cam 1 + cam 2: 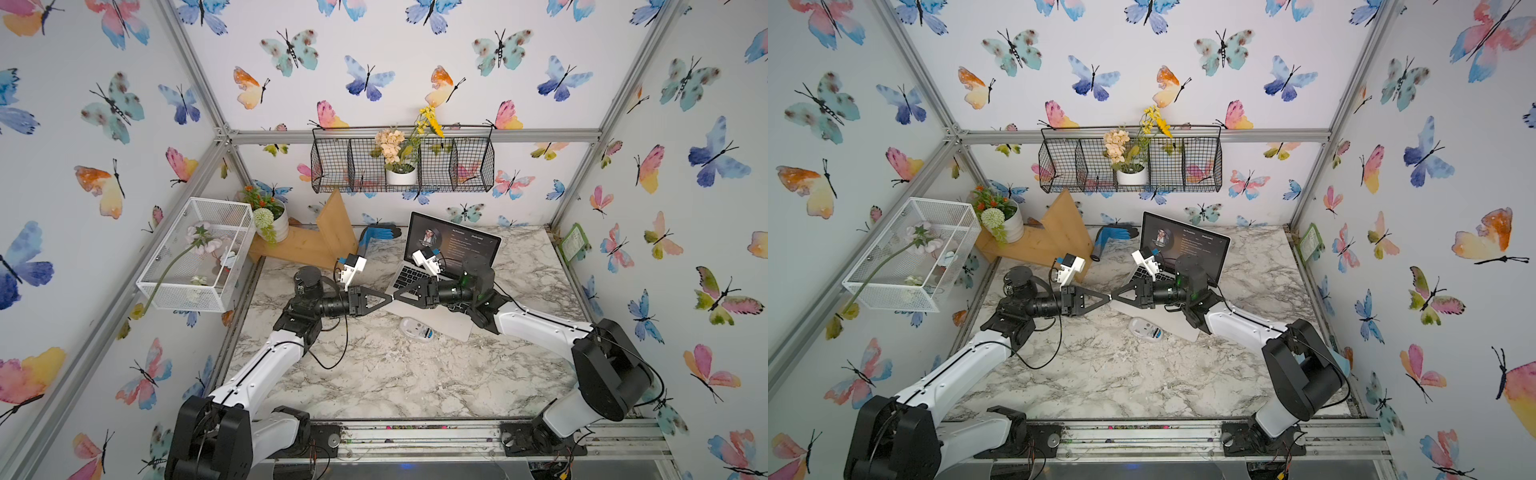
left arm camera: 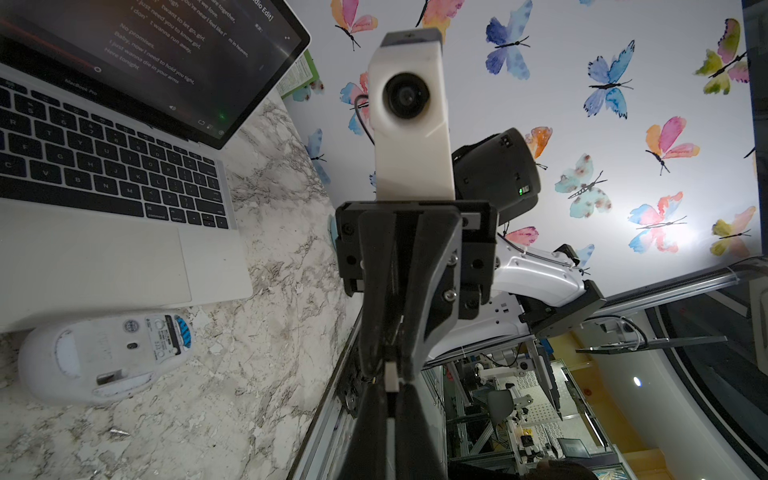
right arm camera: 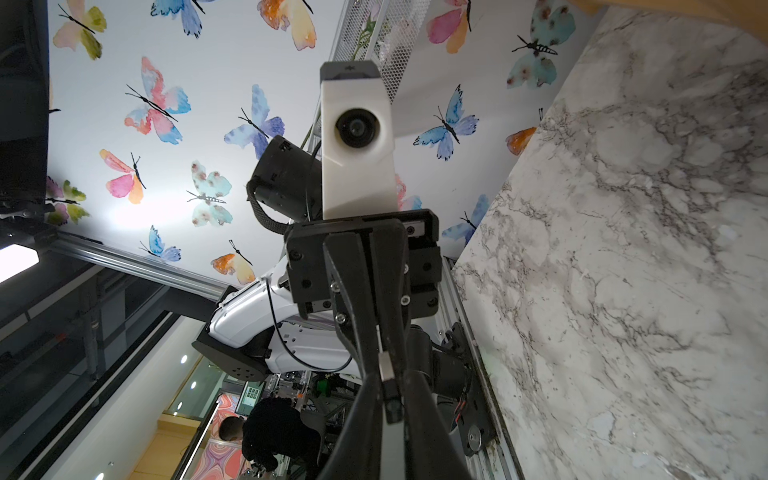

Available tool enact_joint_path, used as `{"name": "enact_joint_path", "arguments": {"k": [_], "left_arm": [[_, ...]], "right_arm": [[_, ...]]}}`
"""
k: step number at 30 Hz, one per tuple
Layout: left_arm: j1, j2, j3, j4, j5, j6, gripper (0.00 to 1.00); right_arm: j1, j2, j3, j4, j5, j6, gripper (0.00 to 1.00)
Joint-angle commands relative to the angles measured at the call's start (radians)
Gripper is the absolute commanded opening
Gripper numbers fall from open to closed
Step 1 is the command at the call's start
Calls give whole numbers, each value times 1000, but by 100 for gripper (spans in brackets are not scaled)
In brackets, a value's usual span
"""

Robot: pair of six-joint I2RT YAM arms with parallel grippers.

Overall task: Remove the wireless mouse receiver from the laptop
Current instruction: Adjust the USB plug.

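Above the marble table point(image 1: 374, 374), just off the near corner of the open laptop point(image 1: 453, 245) set toward the back, the small wireless mouse receiver point(image 2: 390, 376) is held clear of it, pinched by the closed left gripper point(image 1: 1105, 297), with the partly open right gripper point(image 1: 1114, 296) meeting it tip to tip.

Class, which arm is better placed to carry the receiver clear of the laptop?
Probably left: the left gripper pinches the receiver over bare table, while the right gripper, partly open, reaches over the laptop.
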Motion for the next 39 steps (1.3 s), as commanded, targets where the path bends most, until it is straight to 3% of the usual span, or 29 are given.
{"name": "enact_joint_path", "arguments": {"k": [1,4,13,18,27,29,36,37,39], "left_arm": [[6,-14,28,-2,-7,21,0],[7,-12,28,-2,-7,22,0],[11,-22,20,-1,-8,20,0],[15,-21,17,-1,-7,19,0],[17,-25,9,-1,-5,20,0],[19,-27,8,-1,-6,20,0],[22,-33,8,-2,-14,21,0],[22,-33,9,-2,-14,23,4],[22,-36,10,-2,-16,22,28]], "right_arm": [[10,15,-7,48,9,22,15],[17,22,1,36,-3,14,18],[23,19,4,12,4,-10,13],[23,14,6,-1,13,-20,17],[23,2,17,-42,20,-47,10],[22,0,22,-51,22,-51,3],[22,-3,45,-109,25,-85,2],[23,-2,47,-112,23,-86,2],[22,-2,49,-115,23,-87,2]]}}
